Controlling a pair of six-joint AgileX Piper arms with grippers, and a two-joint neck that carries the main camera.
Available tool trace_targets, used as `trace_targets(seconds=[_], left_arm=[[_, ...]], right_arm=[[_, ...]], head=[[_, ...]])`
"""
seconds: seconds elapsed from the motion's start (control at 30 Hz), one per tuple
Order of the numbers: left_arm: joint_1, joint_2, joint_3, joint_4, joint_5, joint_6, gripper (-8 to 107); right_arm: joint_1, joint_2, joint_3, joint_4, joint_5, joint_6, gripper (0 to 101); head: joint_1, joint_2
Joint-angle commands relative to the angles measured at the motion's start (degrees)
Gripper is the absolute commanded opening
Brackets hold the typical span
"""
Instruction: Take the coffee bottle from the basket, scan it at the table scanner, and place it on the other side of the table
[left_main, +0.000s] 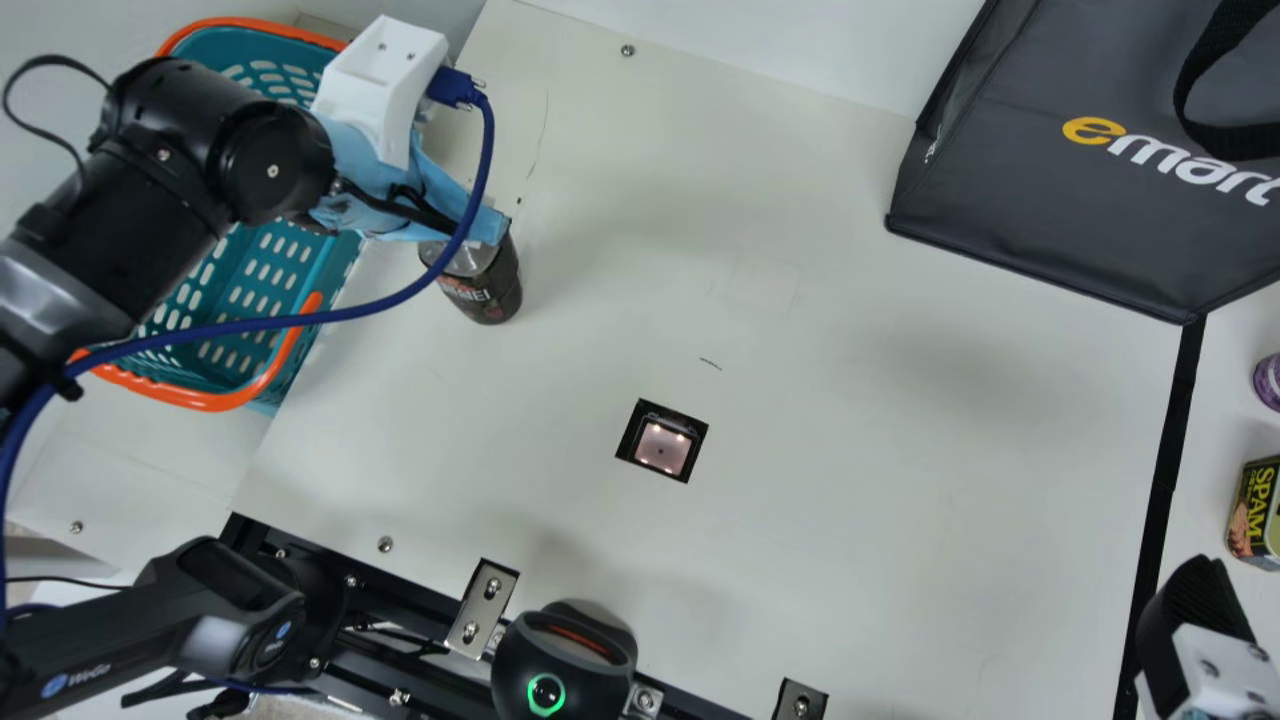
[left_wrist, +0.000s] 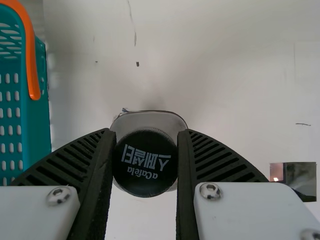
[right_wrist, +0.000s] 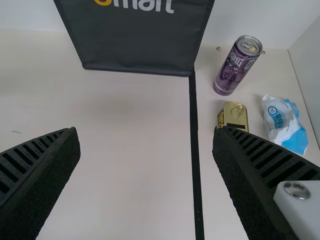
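The left gripper is closed on the black round cap of the dark, clear-shouldered coffee bottle, located beside the teal, orange-rimmed plastic basket. For scanning, the barcode should be lowered squarely over the lit, square table scanner. Beyond, the spread right gripper and tall purple can should be avoided during placement.

The dark bag is showing "emart", the tin is reading "SPAM", the black jointed device is bearing "WeGo", and the cap of the coffee bottle is carrying "스페셜티" and "a Cafela", while print on the purple can and the packet is proving too unclear to read.
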Motion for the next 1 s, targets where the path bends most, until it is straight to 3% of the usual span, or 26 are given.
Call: trace_targets(seconds=[0.0, 0.47, 0.87, 0.97], left_arm=[[0.2, 0.1, 0.2, 0.0, -0.3, 0.3, 2], [1.4, -0.4, 1.4, -0.4, -1.5, 1.8, 49], [1.0, -6.0, 0.4, 0.0, -2.3, 0.0, 89], [0.4, -8.3, 0.3, 0.4, -2.3, -1.4, 90]], right_arm=[[0.0, 0.0, 0.0, 0.0, 0.0, 0.0, 95], [0.0, 0.0, 0.0, 0.0, 0.0, 0.0, 95], [0.0, 0.0, 0.0, 0.0, 0.0, 0.0, 95], [0.0, 0.0, 0.0, 0.0, 0.0, 0.0, 95]], head=[[-1.7, 0.1], [-1.7, 0.1], [-1.7, 0.1], [-1.7, 0.1]])
